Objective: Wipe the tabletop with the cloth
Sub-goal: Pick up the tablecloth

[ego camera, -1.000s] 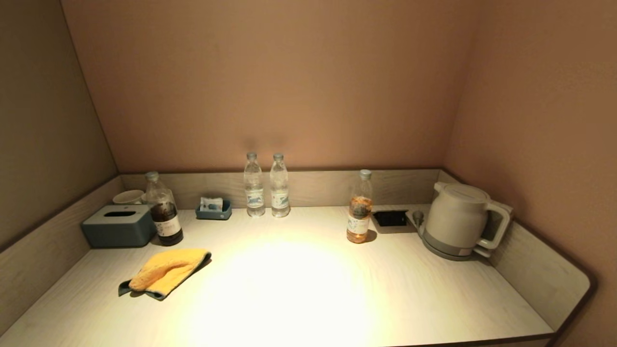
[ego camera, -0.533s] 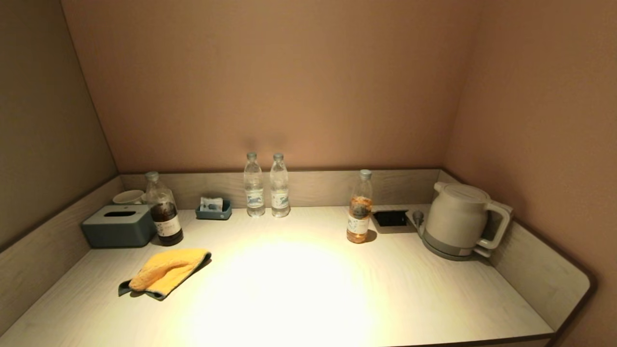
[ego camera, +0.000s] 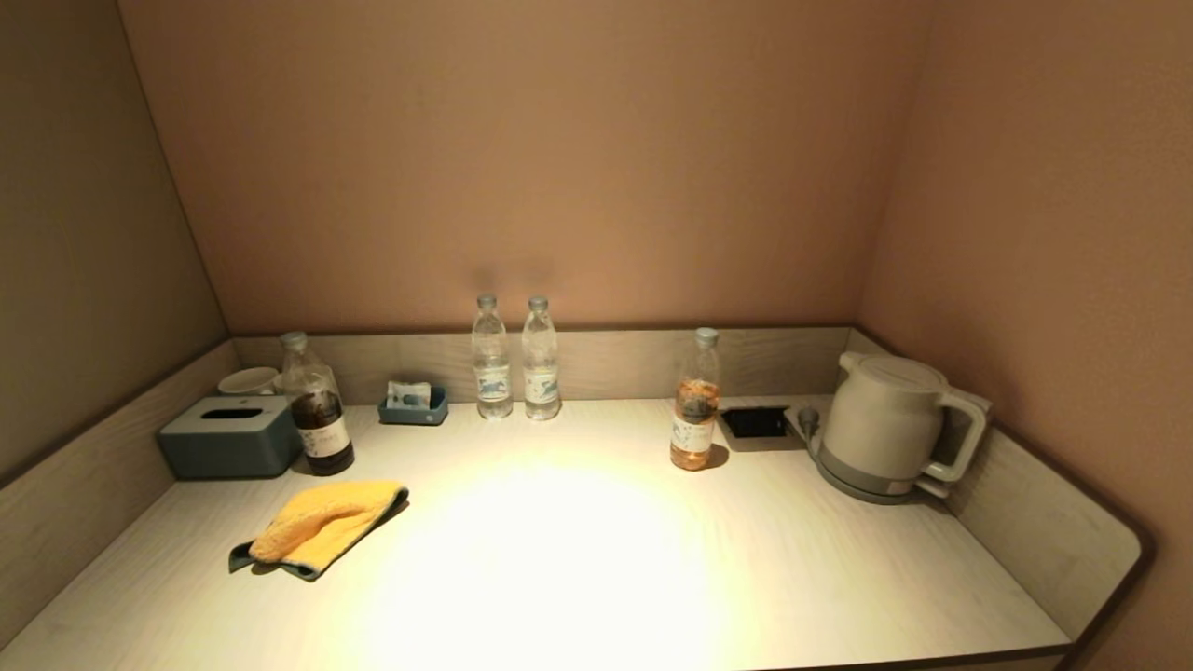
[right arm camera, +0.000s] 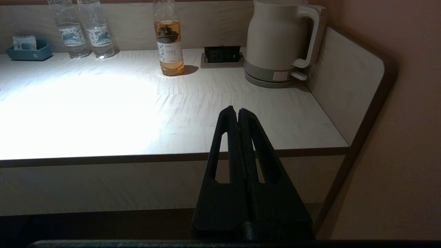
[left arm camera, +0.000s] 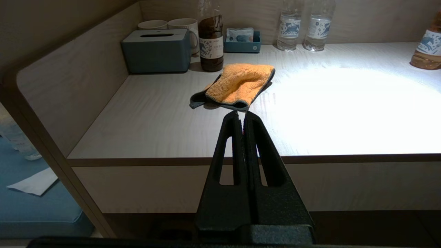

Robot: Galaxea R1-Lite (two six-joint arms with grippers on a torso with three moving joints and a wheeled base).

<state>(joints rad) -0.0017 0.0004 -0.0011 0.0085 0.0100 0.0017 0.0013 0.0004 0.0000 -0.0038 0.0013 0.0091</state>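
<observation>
The yellow-orange cloth with a dark teal edge lies crumpled on the left part of the pale wood-grain tabletop. It also shows in the left wrist view. My left gripper is shut and empty, held in front of the table's front edge, short of the cloth. My right gripper is shut and empty, in front of the table's front edge on the right side. Neither gripper shows in the head view.
At the back stand a grey-blue tissue box, a dark bottle, a small blue tray, two clear water bottles, an amber bottle, a socket plate and a white kettle. A raised rim bounds the sides.
</observation>
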